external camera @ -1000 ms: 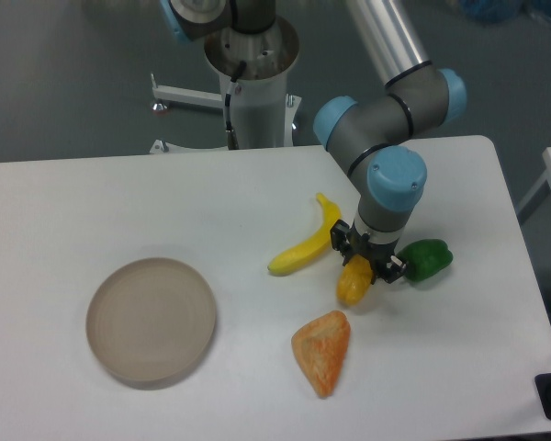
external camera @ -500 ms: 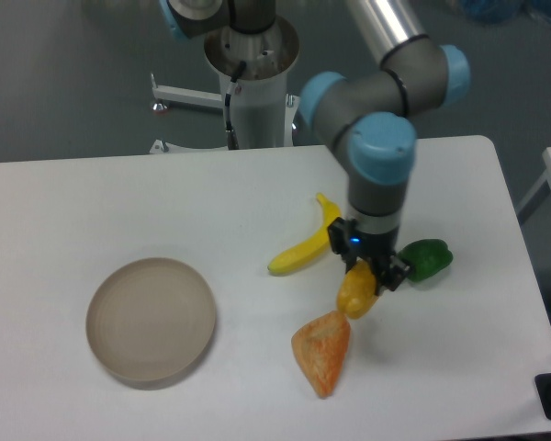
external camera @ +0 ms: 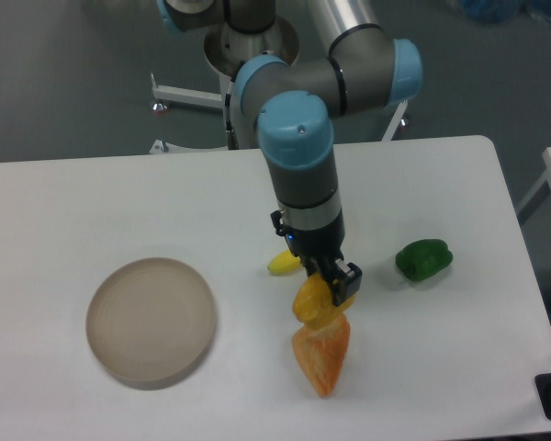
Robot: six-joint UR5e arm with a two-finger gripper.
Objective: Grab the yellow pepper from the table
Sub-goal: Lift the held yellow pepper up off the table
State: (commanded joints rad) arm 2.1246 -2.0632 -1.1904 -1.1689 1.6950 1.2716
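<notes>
Since a second ago the arm has swung left and risen, carrying the pepper (external camera: 313,301) off the table (external camera: 92,193). The gripper (external camera: 326,287) pinches it above the orange wedge (external camera: 321,351). Lift seems done; next, carry it over to the plate.

The yellow pepper (external camera: 311,301) is showing yellow-orange, and the wedge (external camera: 321,352) is glowing orange with pale streaks. The banana (external camera: 282,264) is showing plain yellow beside a glossy green pepper (external camera: 423,260). The plate (external camera: 151,318) is looking beige-grey on the white table (external camera: 119,211). The arm (external camera: 298,156) is wearing grey with light-blue caps.
</notes>
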